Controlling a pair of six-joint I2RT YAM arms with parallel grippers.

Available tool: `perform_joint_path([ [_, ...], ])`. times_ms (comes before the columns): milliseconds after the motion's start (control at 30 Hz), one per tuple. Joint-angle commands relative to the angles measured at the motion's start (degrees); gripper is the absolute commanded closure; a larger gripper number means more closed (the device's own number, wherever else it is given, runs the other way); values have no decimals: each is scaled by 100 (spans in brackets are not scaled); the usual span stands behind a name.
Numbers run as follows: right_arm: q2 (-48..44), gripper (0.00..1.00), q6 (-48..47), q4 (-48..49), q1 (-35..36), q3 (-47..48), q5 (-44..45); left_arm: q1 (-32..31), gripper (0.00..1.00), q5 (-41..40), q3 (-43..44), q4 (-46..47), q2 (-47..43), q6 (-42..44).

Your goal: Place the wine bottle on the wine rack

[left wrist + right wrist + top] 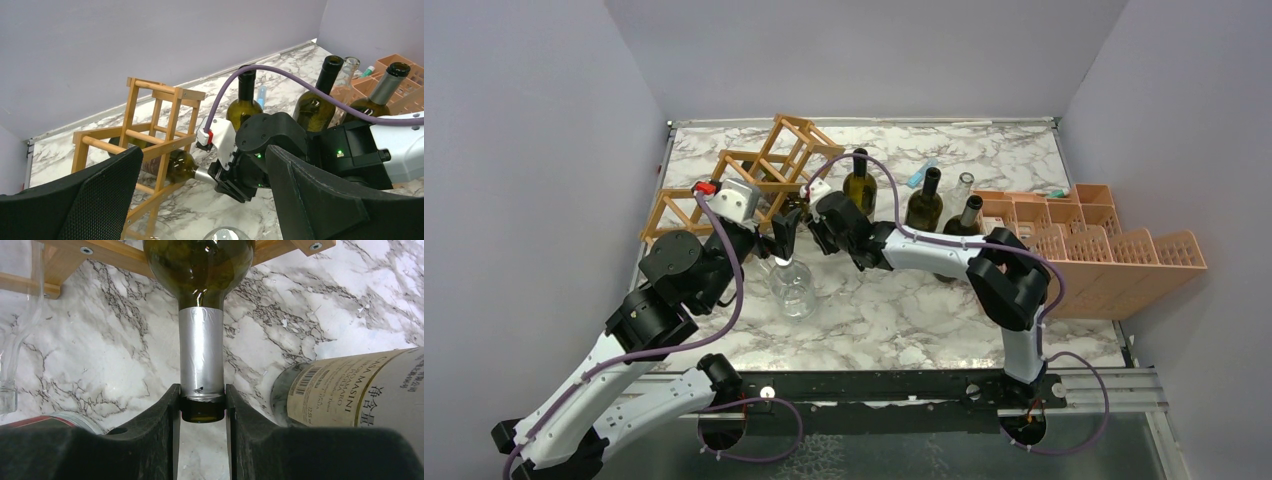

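right claw [201,407] clamped on wine bottle [201,347] neck | bottle lying in wine rack [131,107] | left claw [783,240] released over clear bottle [792,285]

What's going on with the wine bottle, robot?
Right gripper shut on wine bottle neck. Bottle lies in wine rack, not yet released. Left gripper open, empty. Clear glass bottle nearby, not blocking.

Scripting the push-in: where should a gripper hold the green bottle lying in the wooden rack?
Take the bottle by its foil neck, from the rack's front: its body lies among the bars, only the neck sticks out. The right gripper pinches it there, at the lip.
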Motion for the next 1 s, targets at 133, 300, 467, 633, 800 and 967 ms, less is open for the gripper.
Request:
perform_joint_path([
  [133,-61,50,188,148,36,230,225,-21,1,110,35,-89,-24,-95],
  [300,-556,40,276,-18,36,51,216,-20,1,117,68,-102,-45,-87],
  [467,-1265,39,370,-369,28,-47,-300,-20,1,258,290,-275,-42,-382],
  [633,-1918,38,470,-667,27,-19,-348,-25,1,295,288,-287,-142,-639],
  [800,-2496,38,477,-782,28,96,146,-24,1,368,199,-279,-183,-782],
  [967,-2506,36,596,-896,-65,412,1146,-21,1,420,81,-260,-143,-835],
])
